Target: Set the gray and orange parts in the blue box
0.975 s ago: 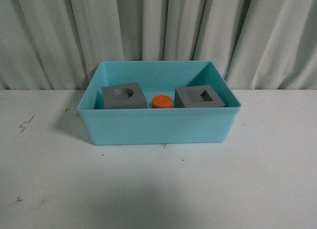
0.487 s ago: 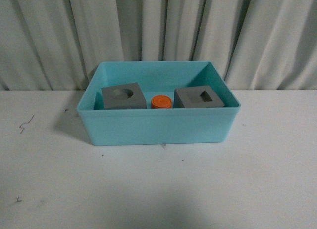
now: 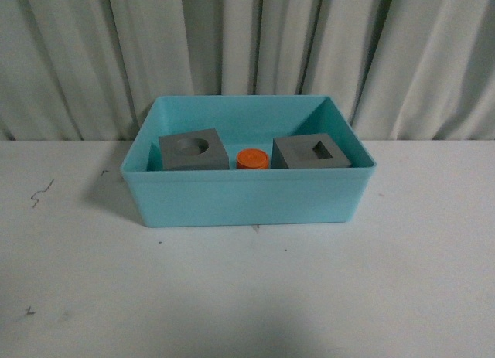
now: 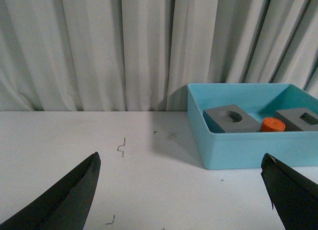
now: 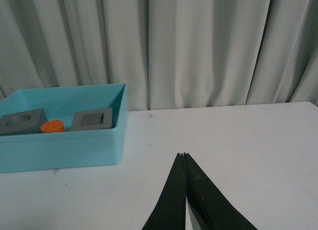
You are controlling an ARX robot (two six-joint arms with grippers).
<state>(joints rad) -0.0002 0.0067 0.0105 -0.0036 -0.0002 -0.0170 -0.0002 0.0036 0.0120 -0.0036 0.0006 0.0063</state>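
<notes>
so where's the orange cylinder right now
In the front view the orange cylinder sits inside the blue box, near its middle, between the gray cube with the round recess and the one with the square recess.

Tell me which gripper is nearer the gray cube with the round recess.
Left, likely. The matte gray round-recess cube sits at the light-blue plastic bin's left end, on the open left gripper's side. The shut right gripper is off past the bin's other end.
</notes>
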